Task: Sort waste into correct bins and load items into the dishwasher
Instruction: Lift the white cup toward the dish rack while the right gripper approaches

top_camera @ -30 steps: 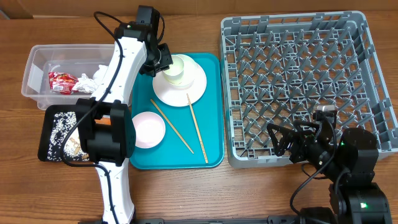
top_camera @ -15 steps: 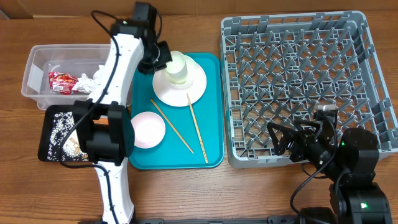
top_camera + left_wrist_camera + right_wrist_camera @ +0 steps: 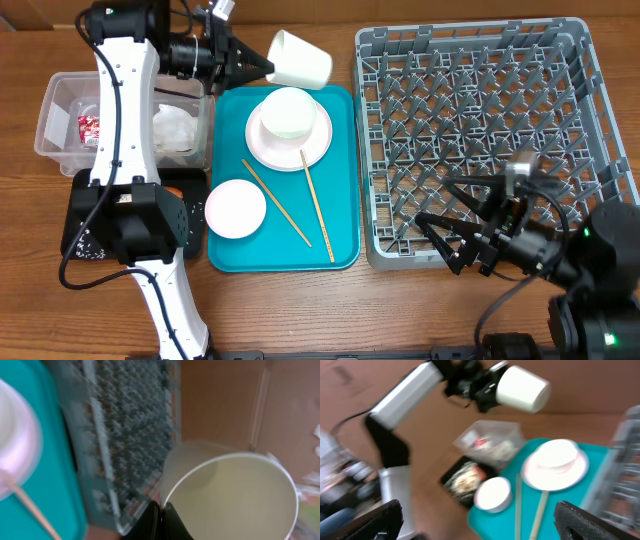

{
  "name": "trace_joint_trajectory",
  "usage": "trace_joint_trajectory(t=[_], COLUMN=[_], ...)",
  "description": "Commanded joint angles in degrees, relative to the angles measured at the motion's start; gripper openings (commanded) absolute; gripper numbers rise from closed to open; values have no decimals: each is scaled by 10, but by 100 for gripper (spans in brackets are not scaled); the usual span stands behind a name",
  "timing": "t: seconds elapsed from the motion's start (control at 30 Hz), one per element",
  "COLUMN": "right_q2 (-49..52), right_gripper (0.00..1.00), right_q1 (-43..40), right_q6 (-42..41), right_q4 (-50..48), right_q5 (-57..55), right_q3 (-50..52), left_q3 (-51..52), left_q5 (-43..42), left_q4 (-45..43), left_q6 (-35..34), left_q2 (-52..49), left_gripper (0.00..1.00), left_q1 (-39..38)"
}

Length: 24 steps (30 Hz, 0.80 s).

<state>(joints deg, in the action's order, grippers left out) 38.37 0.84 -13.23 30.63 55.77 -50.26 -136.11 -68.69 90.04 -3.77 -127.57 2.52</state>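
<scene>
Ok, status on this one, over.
Left pincer shut on white cup, aloft, tipped sideways. Right pincer open by dish rack. Nothing between cup and rack.

plate (image 3: 263, 146), chopsticks (image 3: 317, 205) on tray (image 3: 341, 222) | rack (image 3: 480, 130) right of tray | tub (image 3: 58, 122) left of tray

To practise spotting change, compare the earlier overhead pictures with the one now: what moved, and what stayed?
The left gripper took hold of the white cup, lifted it off the plate and carried it, tipped sideways, past the far edge of the teal tray. The right gripper shifted slightly. Plate, chopsticks, teal tray and grey rack stayed put.
</scene>
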Motion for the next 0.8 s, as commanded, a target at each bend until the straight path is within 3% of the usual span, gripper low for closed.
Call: trace_joint_trajectory(t=[0.0, 0.17, 0.33, 0.77], right_q2=[52, 122, 199, 262], right_gripper=[100, 100, 100, 100], right_q1=[2, 2, 2, 2], right_q6=[19, 59, 75, 75], right_q4=[-8, -13, -86, -252], right_q5=[73, 77, 160, 187], right_q3=[-9, -9, -9, -9], left_q3=[-9, -8, -8, -8], left_q5=[-133, -123, -121, -66], left_q4=[68, 68, 68, 68], left_q6=[148, 150, 155, 166], left_q2=[16, 18, 18, 18], left_gripper=[4, 4, 4, 4], left_q1=[-37, -97, -151, -166])
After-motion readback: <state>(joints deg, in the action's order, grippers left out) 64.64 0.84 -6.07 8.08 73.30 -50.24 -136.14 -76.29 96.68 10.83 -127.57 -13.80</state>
